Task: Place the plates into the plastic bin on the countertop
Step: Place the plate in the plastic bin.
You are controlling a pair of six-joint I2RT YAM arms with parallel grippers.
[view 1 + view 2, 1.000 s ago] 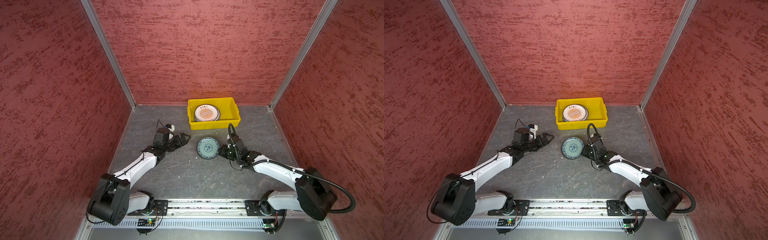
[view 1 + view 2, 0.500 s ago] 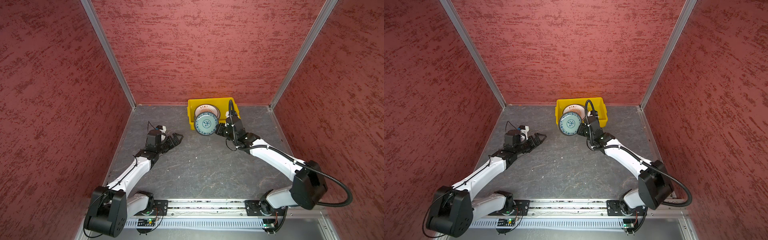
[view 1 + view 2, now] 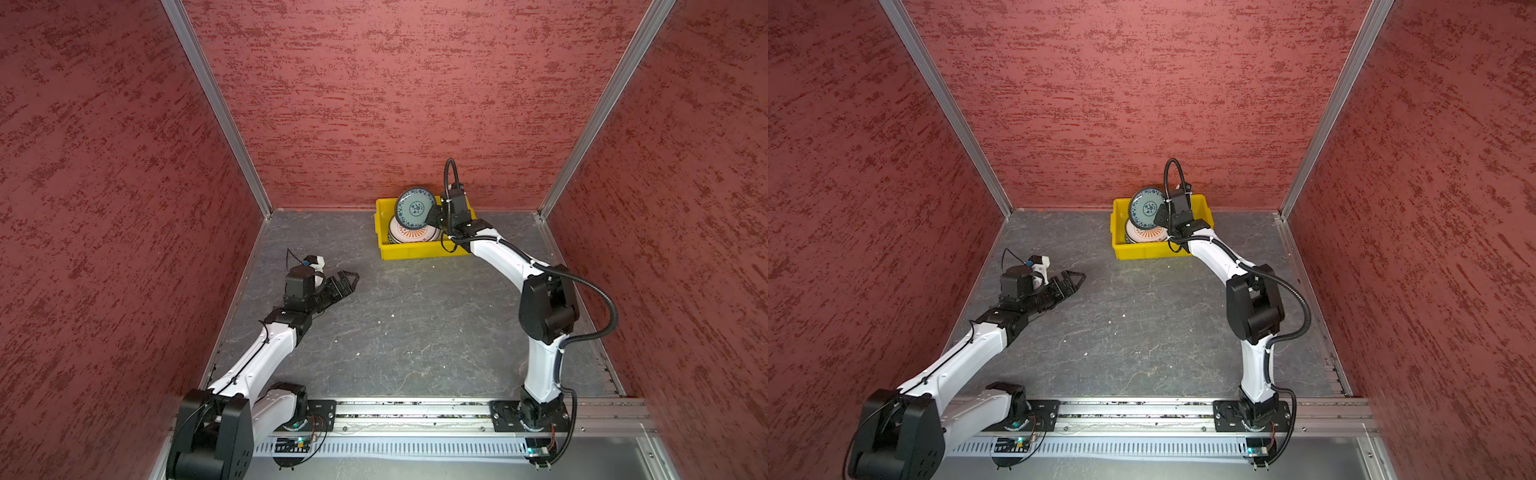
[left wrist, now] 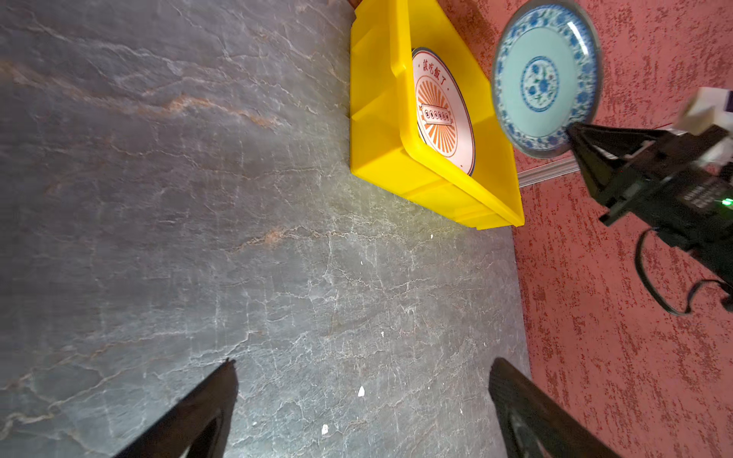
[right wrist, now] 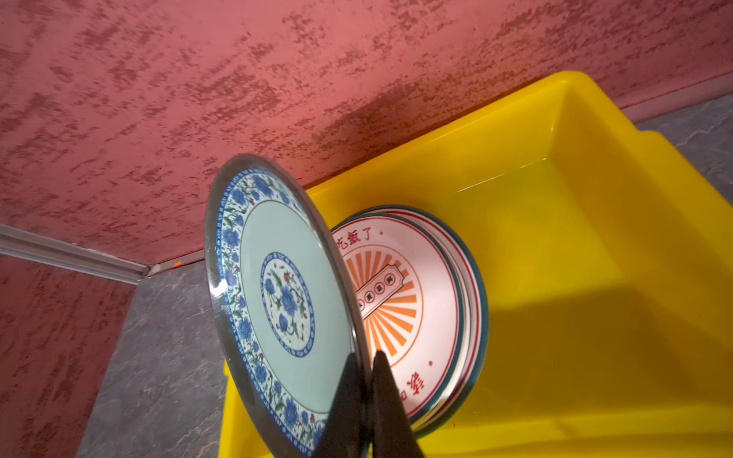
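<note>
Aloft, right gripper (image 5: 363, 359) pinches teal plate (image 5: 277, 301), tilted, over yellow bin (image 5: 595, 238)

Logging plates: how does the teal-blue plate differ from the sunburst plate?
The teal-blue plate hangs tilted, its rim pinched by the right pincer; the sunburst plate lies flat atop the stack in the yellow bin. The teal-blue plate shows blue flowers, the sunburst plate orange rays. Both are round.
</note>
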